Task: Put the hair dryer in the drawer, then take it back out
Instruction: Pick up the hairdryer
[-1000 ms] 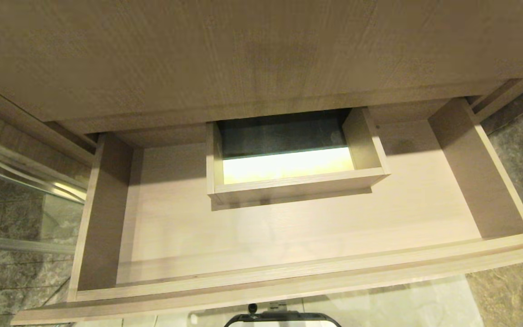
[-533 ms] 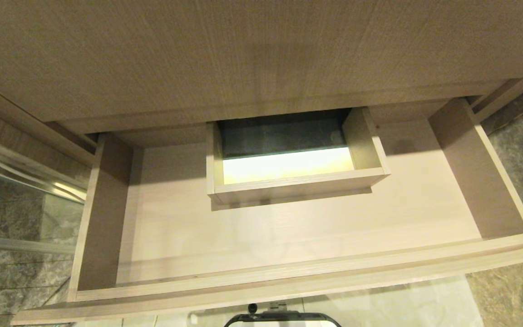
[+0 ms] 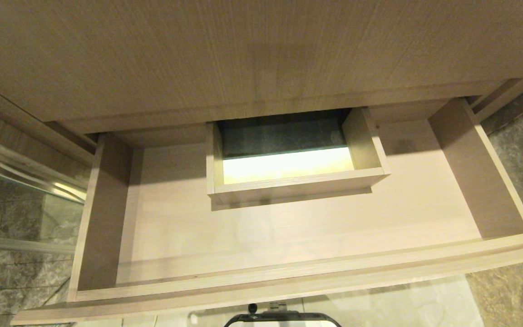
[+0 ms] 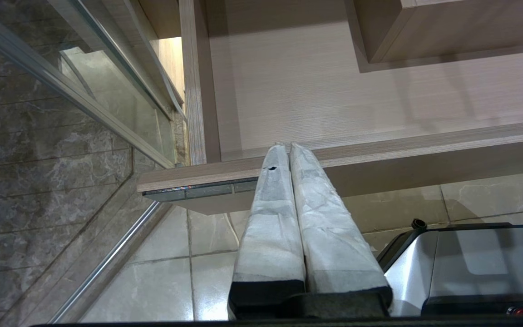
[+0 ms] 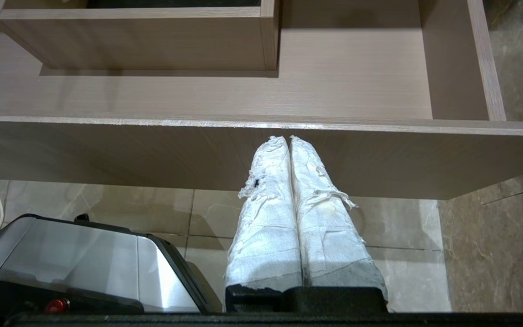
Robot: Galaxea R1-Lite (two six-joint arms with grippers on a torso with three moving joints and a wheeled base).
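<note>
While both arms hang low in front of the cabinet, your left gripper point(image 4: 287, 144) and right gripper point(image 5: 287, 137) each sit pressed together on nothing, just short of the drawer point(image 3: 288, 284) front. The drawer stands pulled out, its floor bare around the boxed cutout point(image 3: 288, 181). The hair dryer appears in no view. Judgement: either before placement or finished; next, locate the dryer.

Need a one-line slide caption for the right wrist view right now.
Right gripper shut and empty, parked below the front panel of the open drawer; hair dryer not in view.
</note>
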